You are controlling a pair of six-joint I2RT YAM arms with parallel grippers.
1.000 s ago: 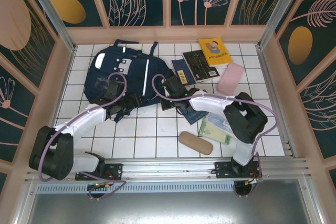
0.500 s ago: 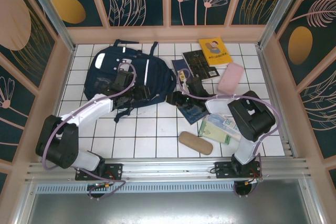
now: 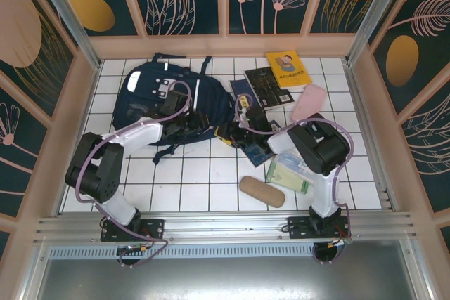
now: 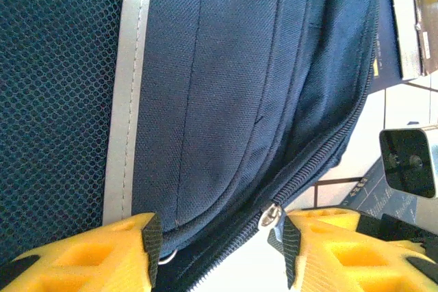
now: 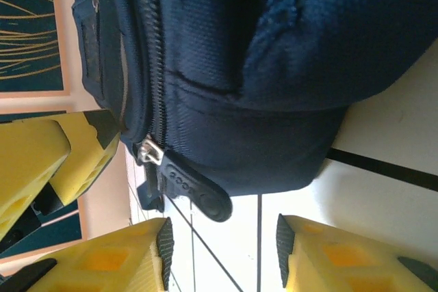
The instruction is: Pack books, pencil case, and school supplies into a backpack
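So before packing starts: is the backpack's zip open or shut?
Shut, as far as visible: on the backpack, the zip teeth are meshed right up to the slider in both wrist views.

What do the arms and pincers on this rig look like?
The left arm and right arm match: white tubular links between bulky black joint housings, each with a lilac cable looping outside. The left pincer and right pincer have chunky yellow fingers with recessed pockets and black pads. A small white camera with a black lens sits on the right wrist.
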